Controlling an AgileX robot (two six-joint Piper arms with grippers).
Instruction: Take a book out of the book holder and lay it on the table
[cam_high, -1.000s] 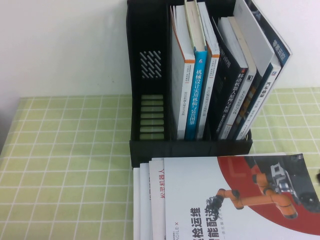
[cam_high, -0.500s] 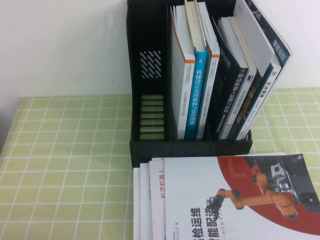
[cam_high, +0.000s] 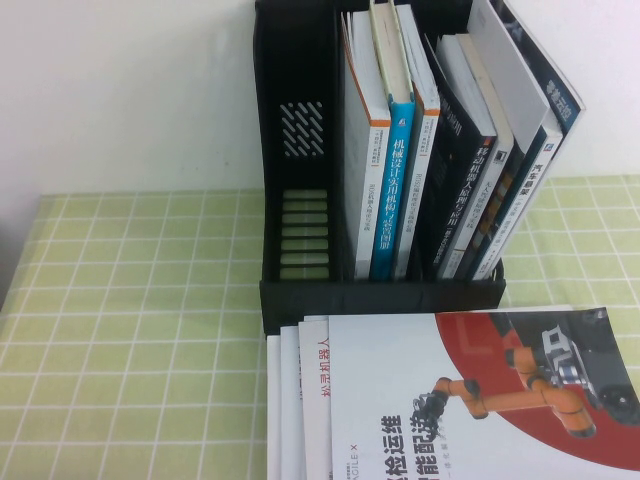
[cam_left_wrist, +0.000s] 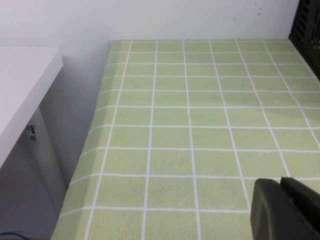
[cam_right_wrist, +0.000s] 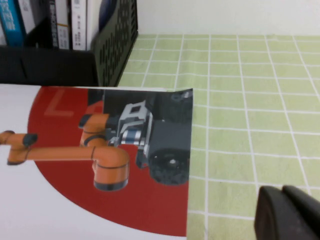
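Note:
The book (cam_high: 470, 400), white-covered with an orange robot arm on a red-and-dark picture, lies flat on top of a stack on the green-check table (cam_high: 130, 300), just in front of the black book holder (cam_high: 300, 150). Neither gripper shows in the high view. In the right wrist view my right gripper (cam_right_wrist: 282, 191) is shut and empty over bare cloth, a short way off the book's (cam_right_wrist: 100, 165) right edge, with the holder (cam_right_wrist: 115, 45) beyond. In the left wrist view my left gripper (cam_left_wrist: 280, 181) is shut and empty over the table (cam_left_wrist: 200, 125), far from the book.
Several books stand upright in the holder's middle and right compartments, among them a blue-spined one (cam_high: 395, 190); its left compartment is empty. More thin books (cam_high: 300, 400) lie under the book. A white cabinet (cam_left_wrist: 25, 85) stands beyond the table's left edge.
A small dark tip at the right edge of the high view one second ago has gone out of view. The books and holder have not moved.

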